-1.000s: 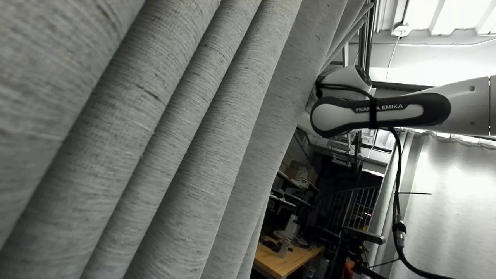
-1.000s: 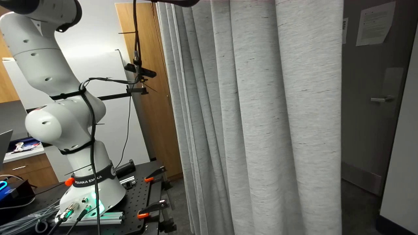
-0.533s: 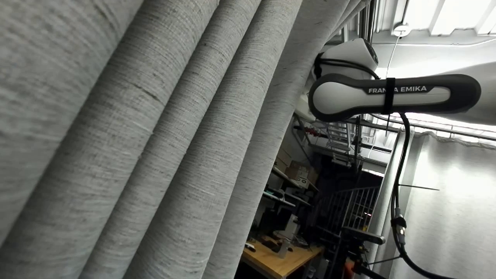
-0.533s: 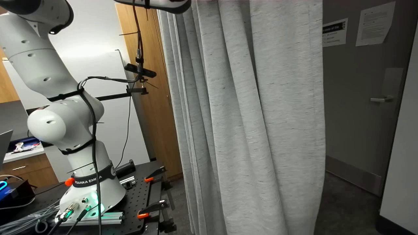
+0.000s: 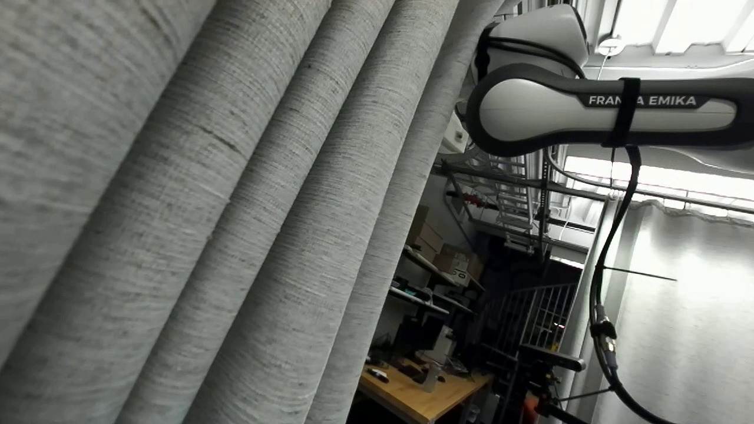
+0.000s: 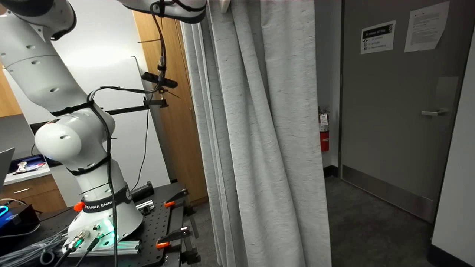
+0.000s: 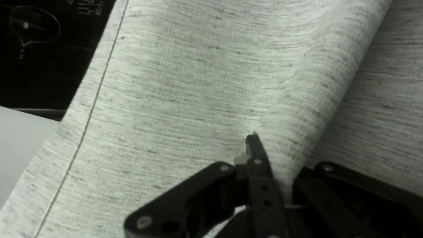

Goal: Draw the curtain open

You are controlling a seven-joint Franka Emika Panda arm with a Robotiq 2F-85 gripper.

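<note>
The curtain [image 7: 181, 82] is large light grey pleated fabric. In the wrist view my gripper [image 7: 279, 155] is shut on a gathered fold of the curtain; the fold runs up and to the right from the jaws. The right fingertip is hidden by the fold. The curtain's stitched side edge lies to the left of the gripper. In both exterior views the curtain hangs in deep folds [image 5: 235, 206] [image 6: 274, 148], and its free edge stands left of the door in an exterior view. The gripper's fingers do not show in either exterior view.
The robot arm [image 6: 74, 141] stands on a black table [image 6: 156, 211] with clamps [image 6: 174, 237]. Cables [image 5: 612, 247] hang from the forearm. A camera on a bracket [image 6: 159, 79] stands between arm and curtain. A grey door [image 6: 393, 111] and red fire extinguisher [image 6: 324, 139] are beyond the curtain's edge.
The curtain's free edge has moved left toward the robot, uncovering more of the door and the fire extinguisher. The arm has moved with it, rising and growing larger in an exterior view.
</note>
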